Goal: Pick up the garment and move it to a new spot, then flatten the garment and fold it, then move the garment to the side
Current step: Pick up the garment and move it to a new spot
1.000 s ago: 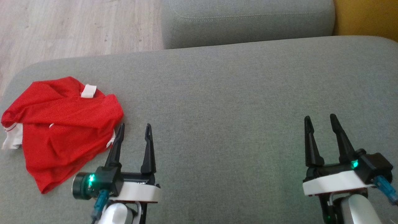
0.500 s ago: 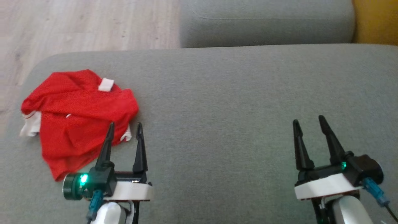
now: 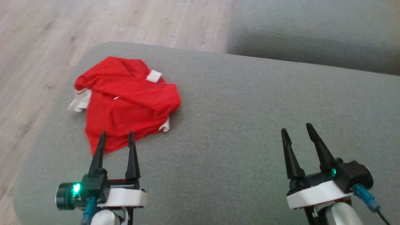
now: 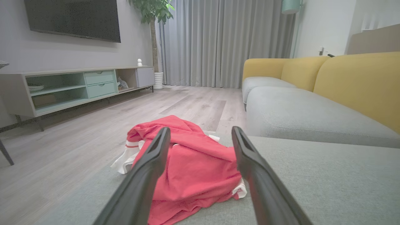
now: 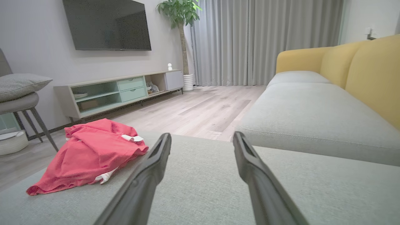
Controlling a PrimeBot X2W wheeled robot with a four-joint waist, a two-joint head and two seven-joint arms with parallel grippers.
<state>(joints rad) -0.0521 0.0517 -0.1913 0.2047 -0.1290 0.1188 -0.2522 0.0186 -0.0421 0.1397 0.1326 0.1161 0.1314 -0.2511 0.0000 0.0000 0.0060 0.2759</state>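
Red garment (image 3: 125, 100) lies crumpled near the far-left corner of the grey sofa seat (image 3: 250, 103), left gripper (image 3: 116, 133) at its near hem, jaws released and empty, contact unclear, right gripper (image 3: 296, 127) well apart to the right, jaws also released.

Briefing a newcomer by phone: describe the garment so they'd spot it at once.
On the grey seat cushion by the yellow-backed sofa, look to its rounded corner by the wooden floor. The crumpled garment lies there, the one bright red thing, with white trim.

overhead and low views, shared garment (image 3: 125, 103)
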